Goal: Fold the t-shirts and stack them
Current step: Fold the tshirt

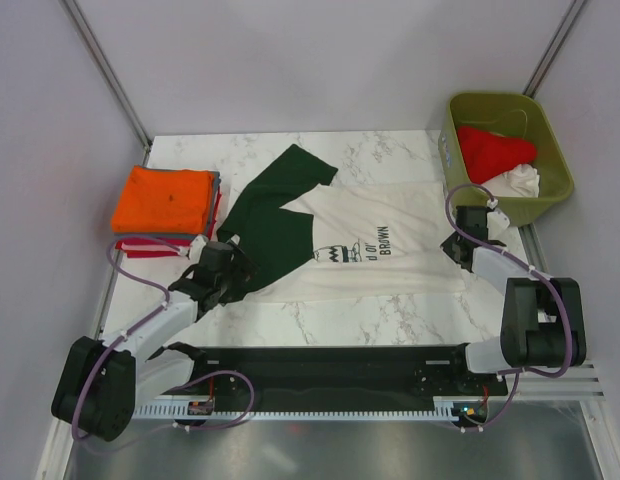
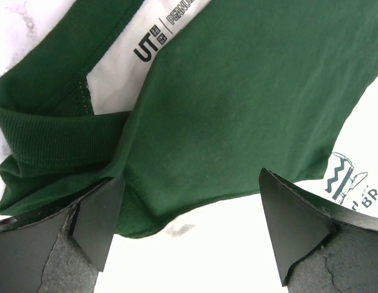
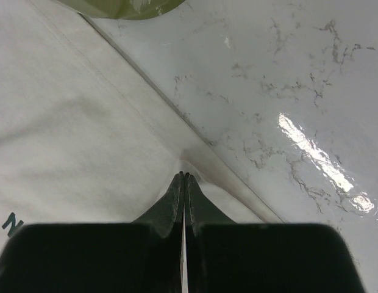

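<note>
The tee [image 1: 380,250] lies spread on the table [image 1: 390,315], print up, between the two grippers; the left gripper [image 2: 189,201] hangs with its jaws at full spread right over the collar end, the ribbed collar [image 2: 49,152] by its left finger and a green sleeve [image 2: 250,91] folded across the cream body ahead of and between the fingers, nothing caught in them; the right gripper [image 3: 184,177] is closed tight at the far end of the tee, its fingertips meeting on a small raised peak of cream cloth at the hem [image 3: 152,104], so it appears to have pinched that edge, with bare marble to its right and the bin [image 1: 556,170] just beyond it; the folded pile topped by the orange tee [image 1: 165,200] sits just outboard of the left gripper. The step in hand looks like taking both ends for a fold; to do it well, the left gripper should drop straight down and close on the collar and shoulder seam together, through both layers, not on the loose sleeve alone, which would slide off; the right pinch looks thin, so lift slowly and watch that the hem does not slip; then raise both ends evenly, keeping the cloth taut between the grippers, so the sleeve keeps its fold and the body does not bunch.
</note>
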You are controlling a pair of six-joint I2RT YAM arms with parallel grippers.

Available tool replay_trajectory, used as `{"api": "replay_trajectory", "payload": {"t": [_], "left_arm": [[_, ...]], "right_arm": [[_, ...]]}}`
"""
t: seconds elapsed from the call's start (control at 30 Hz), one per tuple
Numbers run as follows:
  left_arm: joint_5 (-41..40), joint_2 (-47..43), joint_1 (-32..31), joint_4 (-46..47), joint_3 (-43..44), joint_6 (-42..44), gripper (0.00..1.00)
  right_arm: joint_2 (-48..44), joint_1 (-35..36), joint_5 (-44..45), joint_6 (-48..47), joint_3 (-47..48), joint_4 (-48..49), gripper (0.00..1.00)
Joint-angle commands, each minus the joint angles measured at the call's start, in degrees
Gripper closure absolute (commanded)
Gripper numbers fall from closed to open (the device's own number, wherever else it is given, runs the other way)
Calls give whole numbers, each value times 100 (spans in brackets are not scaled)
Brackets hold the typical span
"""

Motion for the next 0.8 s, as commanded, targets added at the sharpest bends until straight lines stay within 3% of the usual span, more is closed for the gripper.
{"api": "replay_trajectory", "payload": {"t": [0.0, 0.2, 0.53, 0.57, 0.7, 0.77], "left_arm": [[-299, -61, 56, -565, -145, -220, 0], [-501, -544, 65, -1039, -136, -282, 0], [-518, -518, 127, -1110, -242, -265, 0], [-519, -518, 127, -1110, -224, -229, 0], [-492, -606, 118, -1145, -5, 218, 0], [-413, -728, 118, -1198, 214, 534, 0]], "right_arm": [[-217, 11, 359, 153, 215, 133, 100], [-234, 11, 446, 232, 197, 142, 100], [-103, 11, 632, 470, 320, 186, 100], [-111, 11, 623, 470, 329, 195, 97], [-339, 11, 658, 312, 276, 247, 46], [-647, 20, 631, 163, 171, 344, 44]]}}
